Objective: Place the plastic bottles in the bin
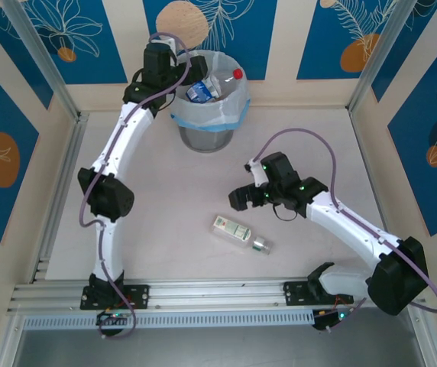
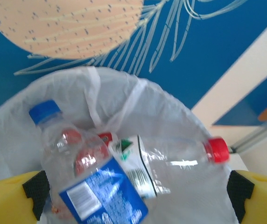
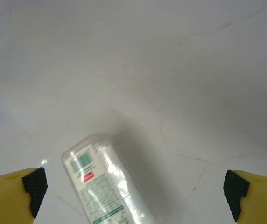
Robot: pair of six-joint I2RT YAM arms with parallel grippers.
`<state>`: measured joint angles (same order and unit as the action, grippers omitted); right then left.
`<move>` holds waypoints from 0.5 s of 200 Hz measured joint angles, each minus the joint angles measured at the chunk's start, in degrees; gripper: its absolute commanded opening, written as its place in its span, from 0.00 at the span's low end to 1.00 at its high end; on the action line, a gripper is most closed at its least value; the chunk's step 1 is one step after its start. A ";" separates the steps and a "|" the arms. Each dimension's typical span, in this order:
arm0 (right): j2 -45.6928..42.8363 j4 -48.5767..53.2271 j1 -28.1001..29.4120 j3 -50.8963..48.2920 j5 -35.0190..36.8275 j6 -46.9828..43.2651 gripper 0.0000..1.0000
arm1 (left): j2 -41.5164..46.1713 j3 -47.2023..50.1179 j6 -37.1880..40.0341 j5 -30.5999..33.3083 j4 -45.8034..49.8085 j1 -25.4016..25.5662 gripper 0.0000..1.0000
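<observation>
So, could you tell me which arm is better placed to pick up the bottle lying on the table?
The right. Its open gripper hovers right by the green-white bottle on the table; the left gripper is far off, over the bin.

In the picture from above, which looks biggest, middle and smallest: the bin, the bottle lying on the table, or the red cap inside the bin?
1. bin, by far the largest
2. bottle on the table
3. red cap, just a small dot
No two look alike.
</observation>
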<state>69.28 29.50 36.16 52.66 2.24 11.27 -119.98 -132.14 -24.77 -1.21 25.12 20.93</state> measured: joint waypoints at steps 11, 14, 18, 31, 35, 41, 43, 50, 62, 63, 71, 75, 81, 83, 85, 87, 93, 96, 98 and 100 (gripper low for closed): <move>0.00 0.57 2.14 -0.31 -0.68 -3.19 1.00 | 3.61 5.70 0.17 -0.79 -1.49 0.24 0.99; 0.00 0.70 2.40 -0.31 -0.87 -4.07 1.00 | 4.33 6.93 0.20 -0.96 -1.84 0.26 0.99; 0.00 1.01 3.26 -0.35 -1.22 -5.22 0.99 | 5.68 9.01 0.28 -1.25 -2.43 0.28 0.99; 0.07 1.75 4.59 -0.35 -2.25 -8.59 0.99 | 8.63 13.84 0.31 -1.90 -3.82 0.35 0.99; 0.11 1.99 4.85 -0.35 -2.56 -9.70 0.99 | 9.66 15.65 0.31 -2.03 -4.63 0.35 0.99; 0.24 2.34 5.11 -0.35 -2.86 -11.10 1.00 | 11.26 18.47 0.28 -2.45 -5.55 0.35 0.99; 0.31 2.56 5.20 -0.35 -2.95 -11.72 1.00 | 11.82 19.43 0.26 -2.67 -5.79 0.35 0.99; 0.59 3.23 5.49 -0.35 -3.23 -13.44 1.00 | 13.51 22.45 0.20 -3.19 -6.88 0.35 0.99; 1.20 4.79 5.84 -0.35 -3.45 -16.48 0.99 | 15.93 27.08 0.04 -4.02 -8.63 0.35 0.99; 1.25 4.92 5.86 -0.35 -3.45 -16.74 0.99 | 16.09 27.36 0.02 -4.13 -8.72 0.35 0.99; 1.66 6.27 5.90 -0.35 -3.58 -18.62 0.99 | 17.64 30.21 -0.13 -4.79 -9.68 0.35 0.99; 1.86 7.21 5.92 -0.35 -3.61 -19.69 0.99 | 18.16 31.28 -0.13 -5.03 -10.10 0.35 0.99; 2.05 8.46 6.03 -0.35 -3.61 -21.22 1.00 | 19.34 33.42 -0.15 -5.57 -10.86 0.35 0.99; 2.12 9.01 6.03 -0.35 -3.65 -21.86 0.99 | 19.56 33.86 -0.13 -5.68 -10.99 0.35 0.99; 2.14 9.31 6.05 -0.35 -3.61 -22.12 1.00 | 19.93 34.42 -0.15 -5.88 -11.13 0.35 0.99; 2.21 9.86 6.10 -0.37 -3.58 -22.88 1.00 | 20.20 34.91 -0.15 -5.99 -11.39 0.35 0.99; 2.25 11.23 6.23 -0.48 -3.58 -24.37 1.00 | 21.18 36.59 -0.17 -6.34 -11.80 0.35 0.99; 2.25 11.96 6.29 -0.59 -3.54 -25.05 1.00 | 21.64 37.38 -0.15 -6.47 -12.13 0.35 0.99; 2.25 12.35 6.34 -0.68 -3.50 -25.40 0.99 | 21.90 37.73 -0.15 -6.54 -12.20 0.35 0.99; 2.25 12.83 6.40 -0.81 -3.50 -25.97 1.00 | 22.14 38.10 -0.17 -6.56 -12.31 0.35 0.99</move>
<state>71.53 42.33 42.57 51.86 -1.26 -14.70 -97.84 -94.04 -24.95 -7.77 12.82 21.28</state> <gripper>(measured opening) 0.995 0.989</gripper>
